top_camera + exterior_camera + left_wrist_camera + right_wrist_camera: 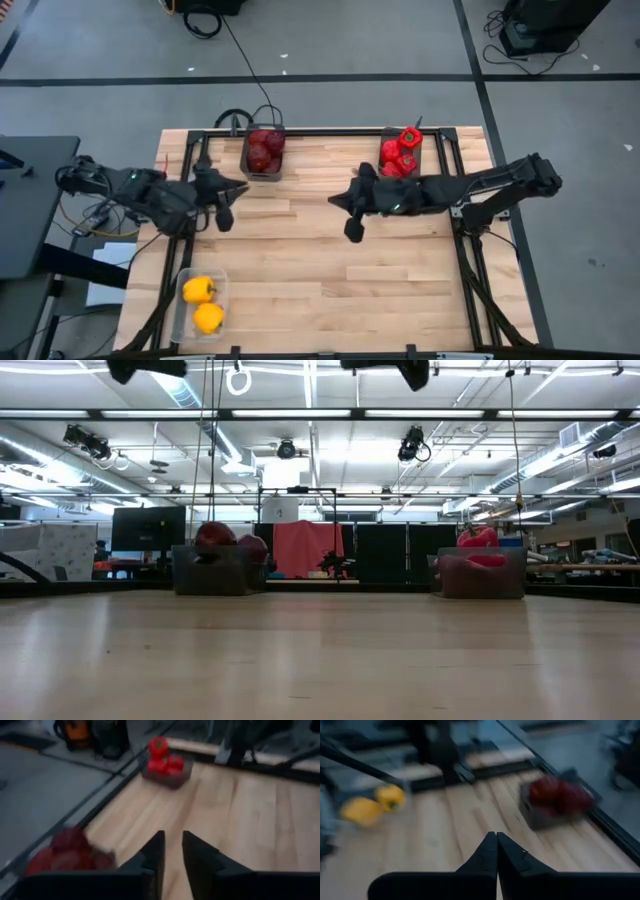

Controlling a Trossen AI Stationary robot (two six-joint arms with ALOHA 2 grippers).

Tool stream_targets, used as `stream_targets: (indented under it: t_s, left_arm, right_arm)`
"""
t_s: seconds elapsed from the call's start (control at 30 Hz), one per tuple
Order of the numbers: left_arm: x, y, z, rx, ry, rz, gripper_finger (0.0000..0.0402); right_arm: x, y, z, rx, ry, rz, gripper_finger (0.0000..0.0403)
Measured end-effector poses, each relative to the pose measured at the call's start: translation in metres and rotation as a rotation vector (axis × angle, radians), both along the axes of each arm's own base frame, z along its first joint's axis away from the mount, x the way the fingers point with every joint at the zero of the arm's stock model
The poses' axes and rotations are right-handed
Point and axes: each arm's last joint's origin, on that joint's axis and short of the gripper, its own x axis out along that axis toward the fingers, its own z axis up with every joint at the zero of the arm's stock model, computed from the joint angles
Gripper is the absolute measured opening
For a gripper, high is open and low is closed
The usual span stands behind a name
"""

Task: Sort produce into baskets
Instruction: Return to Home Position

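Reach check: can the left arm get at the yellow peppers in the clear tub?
Likely yes: the yellow peppers lie in an open tub on that arm's side, nothing between them and the left pincer.

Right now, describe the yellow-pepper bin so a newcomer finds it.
Start at the light wooden table. At the corner on the left arm side, opposite the two dark grey bins, sits a clear plastic tub. It alone holds yellow bell peppers; the others hold red produce.

On the pale wooden plank table, a small dark grey see-through bin holding dark maroon round fruits sits at the far edge, left of centre. A second dark grey bin with red bell peppers stands well apart to its right. A clear plastic tub holding two yellow bell peppers lies at the near left corner.
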Motion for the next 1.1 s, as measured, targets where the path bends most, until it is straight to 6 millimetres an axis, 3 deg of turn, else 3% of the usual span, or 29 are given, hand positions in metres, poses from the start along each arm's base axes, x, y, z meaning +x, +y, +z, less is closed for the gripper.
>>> stream_targets:
  t_s: [0.17, 0.33, 0.5, 0.67, 0.83, 1.1]
  left_arm:
    - [0.004, 0.008, -0.001, 0.028, -0.128, -0.121, 0.0010]
    - [-0.015, 0.017, -0.011, 0.032, -0.186, -0.126, 0.0010]
    - [-0.033, 0.018, -0.040, 0.023, -0.197, -0.257, 0.0004]
    - [-0.046, 0.021, -0.064, -0.004, -0.221, -0.255, 0.0003]
    - [-0.062, 0.028, -0.072, -0.006, -0.303, -0.136, 0.0003]
    - [-0.086, 0.030, -0.084, -0.047, -0.456, -0.231, 0.0001]
  right_arm:
    - [-0.022, -0.017, 0.003, -0.001, -0.182, 0.131, 0.0004]
    - [-0.062, -0.027, -0.016, 0.017, -0.413, 0.207, 0.0002]
    - [-0.106, -0.032, -0.047, -0.028, -0.587, 0.251, 0.0002]
    - [-0.134, -0.034, -0.077, 0.010, -0.626, 0.220, 0.0001]
    - [-0.152, -0.038, -0.085, -0.024, -0.646, 0.191, 0.0001]
    - [-0.183, -0.050, -0.107, -0.004, -0.694, 0.133, 0.0000]
